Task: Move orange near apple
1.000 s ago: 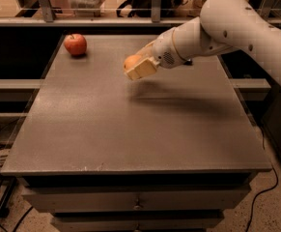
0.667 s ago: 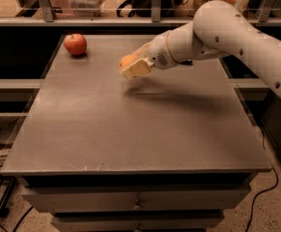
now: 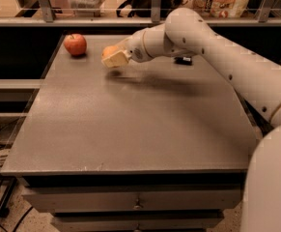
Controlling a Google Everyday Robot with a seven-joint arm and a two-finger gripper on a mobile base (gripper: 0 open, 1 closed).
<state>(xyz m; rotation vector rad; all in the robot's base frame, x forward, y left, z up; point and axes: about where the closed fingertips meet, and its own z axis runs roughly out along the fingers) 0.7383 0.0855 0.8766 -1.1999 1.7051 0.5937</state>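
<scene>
Nearest, the table [image 3: 130,134] offers a wide bare grey top above a drawer [image 3: 137,204]; its front and left edges drop away unguarded; the arm [image 3: 227,57] reaches in from the right; the gripper [image 3: 113,60] hangs above the far left part of the top, fingers clamped on the orange [image 3: 109,50], which shows just behind them; the fruit looks firm, light, smooth and liable to roll, so a grip across its widest girth seems safest; the apple [image 3: 75,44] sits near, to the left, by the back corner; the room between them is open; a rail [image 3: 101,21] bounds the rear.
</scene>
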